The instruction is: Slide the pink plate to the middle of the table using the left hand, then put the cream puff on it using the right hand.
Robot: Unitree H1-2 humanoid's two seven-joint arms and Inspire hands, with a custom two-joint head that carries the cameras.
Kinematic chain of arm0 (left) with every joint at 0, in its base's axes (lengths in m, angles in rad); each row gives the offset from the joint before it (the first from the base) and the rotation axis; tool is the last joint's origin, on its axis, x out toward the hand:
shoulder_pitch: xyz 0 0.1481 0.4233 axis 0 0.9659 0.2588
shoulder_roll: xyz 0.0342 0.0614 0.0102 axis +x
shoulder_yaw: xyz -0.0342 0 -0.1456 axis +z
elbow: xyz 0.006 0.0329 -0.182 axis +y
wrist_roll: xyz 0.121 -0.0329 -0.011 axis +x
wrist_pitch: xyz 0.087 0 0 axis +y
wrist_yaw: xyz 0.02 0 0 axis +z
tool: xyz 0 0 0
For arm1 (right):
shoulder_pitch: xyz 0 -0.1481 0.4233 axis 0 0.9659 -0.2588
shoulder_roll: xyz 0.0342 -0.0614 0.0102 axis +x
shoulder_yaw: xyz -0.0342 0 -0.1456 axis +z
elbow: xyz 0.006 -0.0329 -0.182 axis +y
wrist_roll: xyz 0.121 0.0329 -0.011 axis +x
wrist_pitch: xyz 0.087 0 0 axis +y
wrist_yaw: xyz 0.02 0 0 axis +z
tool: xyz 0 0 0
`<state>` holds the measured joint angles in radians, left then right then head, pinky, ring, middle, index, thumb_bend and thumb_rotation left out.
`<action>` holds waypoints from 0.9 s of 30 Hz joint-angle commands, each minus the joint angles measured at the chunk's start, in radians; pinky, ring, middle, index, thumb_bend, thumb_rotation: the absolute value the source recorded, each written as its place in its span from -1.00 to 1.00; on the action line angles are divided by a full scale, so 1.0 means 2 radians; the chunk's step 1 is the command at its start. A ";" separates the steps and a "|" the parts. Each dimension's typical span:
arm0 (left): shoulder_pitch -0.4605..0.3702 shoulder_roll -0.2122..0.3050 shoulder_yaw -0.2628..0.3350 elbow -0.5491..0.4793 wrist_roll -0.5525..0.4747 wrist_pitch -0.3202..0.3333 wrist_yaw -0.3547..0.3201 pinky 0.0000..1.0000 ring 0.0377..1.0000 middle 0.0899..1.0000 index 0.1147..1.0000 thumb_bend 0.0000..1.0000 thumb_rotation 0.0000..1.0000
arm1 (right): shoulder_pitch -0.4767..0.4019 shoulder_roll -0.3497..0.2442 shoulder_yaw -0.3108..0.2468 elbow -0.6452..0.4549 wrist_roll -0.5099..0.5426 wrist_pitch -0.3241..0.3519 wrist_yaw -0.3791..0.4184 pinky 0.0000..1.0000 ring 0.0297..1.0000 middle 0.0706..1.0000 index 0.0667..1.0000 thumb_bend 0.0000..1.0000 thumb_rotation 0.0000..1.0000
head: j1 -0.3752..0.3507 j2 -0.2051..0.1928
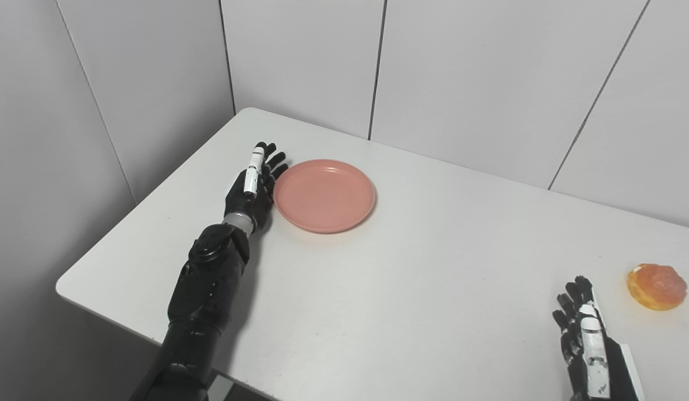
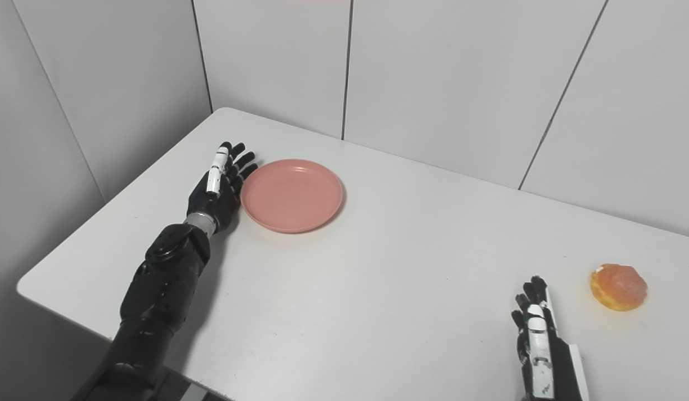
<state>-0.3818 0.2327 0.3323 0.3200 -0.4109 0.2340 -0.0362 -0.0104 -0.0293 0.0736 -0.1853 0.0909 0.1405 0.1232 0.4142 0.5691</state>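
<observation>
The pink plate lies flat on the left half of the white table, with nothing on it. My left hand is open, fingers straight and edge-on to the table, right against the plate's left rim. The cream puff, golden with a pinkish glazed top, sits near the table's right edge. Low at the front right, my right hand is open and holds nothing, a short way to the left of the cream puff and nearer to me.
Grey wall panels close in the table at the back and on the left. The table's near edge runs diagonally under my left forearm.
</observation>
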 commanded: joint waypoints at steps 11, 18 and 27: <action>0.003 -0.034 -0.025 -0.052 -0.006 0.026 -0.013 0.92 0.91 0.89 0.87 -0.21 1.00 | -0.014 0.006 0.000 -0.009 -0.001 -0.022 0.000 1.00 1.00 1.00 1.00 -0.72 1.00 | -0.011 0.009; 0.009 -0.047 -0.036 -0.061 -0.001 0.026 -0.017 0.90 0.88 0.88 0.83 -0.21 1.00 | -0.016 0.007 -0.003 -0.014 -0.002 -0.017 -0.005 1.00 1.00 1.00 1.00 -0.67 1.00 | -0.021 0.017; 0.014 -0.062 -0.046 -0.069 -0.007 0.031 -0.021 0.94 0.88 0.88 0.84 -0.22 1.00 | -0.018 0.010 -0.002 -0.012 -0.002 -0.014 -0.006 1.00 1.00 1.00 1.00 -0.69 1.00 | -0.031 0.023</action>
<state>-0.3432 0.1151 0.2447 0.2024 -0.4110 0.2836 -0.0652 -0.0150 -0.0163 0.0715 -0.1852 0.0782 0.1403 0.1086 0.3514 0.6151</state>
